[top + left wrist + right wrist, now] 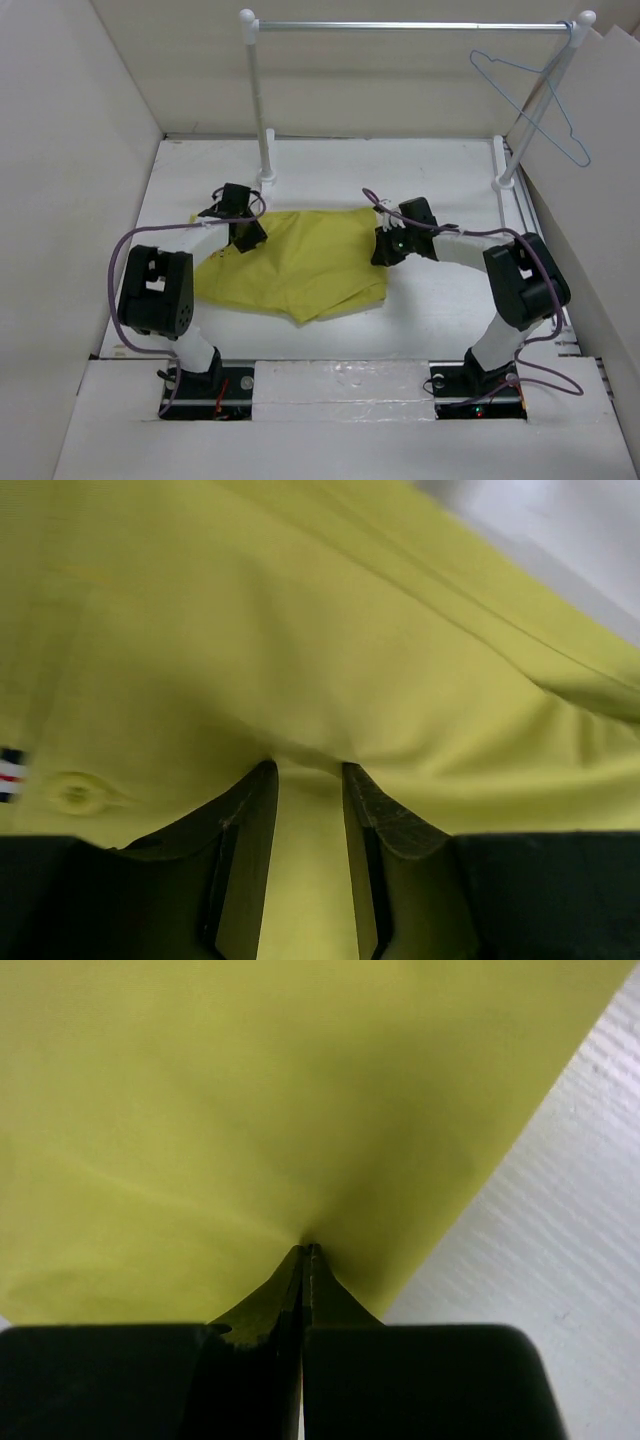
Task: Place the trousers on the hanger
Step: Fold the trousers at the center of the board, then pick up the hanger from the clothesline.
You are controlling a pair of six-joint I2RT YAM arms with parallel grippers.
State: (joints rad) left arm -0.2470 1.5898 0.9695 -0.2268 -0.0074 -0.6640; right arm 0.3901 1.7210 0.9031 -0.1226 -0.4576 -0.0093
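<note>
The yellow trousers (300, 265) lie crumpled flat on the white table (430, 310), between my two arms. My left gripper (247, 236) is at their upper left edge. In the left wrist view the trousers (300, 630) fill the frame; the left gripper (308, 770) has its jaws part closed and empty over the fabric, near a button (78, 793) and a striped tab (10, 776). My right gripper (386, 248) is at the right edge. In its wrist view the right gripper (307, 1248) is shut, pinching the trousers (250, 1090). The pale blue hanger (535, 100) hangs at the rail's right end.
A metal rail (410, 26) on two white posts (258, 100) spans the back of the table. White walls enclose the table on the left, back and right. Bare table (560, 1210) shows right of the fabric in the right wrist view.
</note>
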